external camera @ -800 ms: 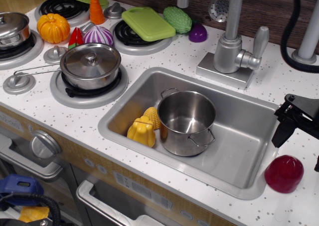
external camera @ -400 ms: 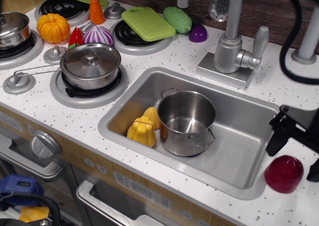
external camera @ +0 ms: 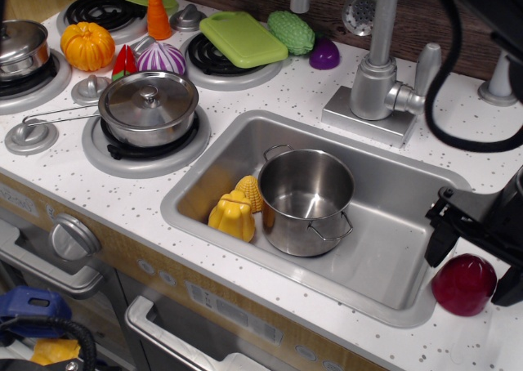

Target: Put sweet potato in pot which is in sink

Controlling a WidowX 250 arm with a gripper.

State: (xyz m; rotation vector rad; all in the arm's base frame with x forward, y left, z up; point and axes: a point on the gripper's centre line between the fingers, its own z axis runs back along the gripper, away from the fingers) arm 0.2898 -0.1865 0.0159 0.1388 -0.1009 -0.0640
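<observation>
At lower right, I hold the gripper [external camera: 472, 252], jaws wide, astride the sweet potato [external camera: 463, 284]; closing comes next, then carrying to the pot [external camera: 306, 201].

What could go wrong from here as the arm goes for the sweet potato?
The sweet potato is a glossy dome on the counter near the sink's rim; the open gripper straddles it from above and could squeeze it out sideways. The pot stands across the basin, so a weak grip may drop it short. The yellow pepper and corn crowd the pot's left side.
</observation>
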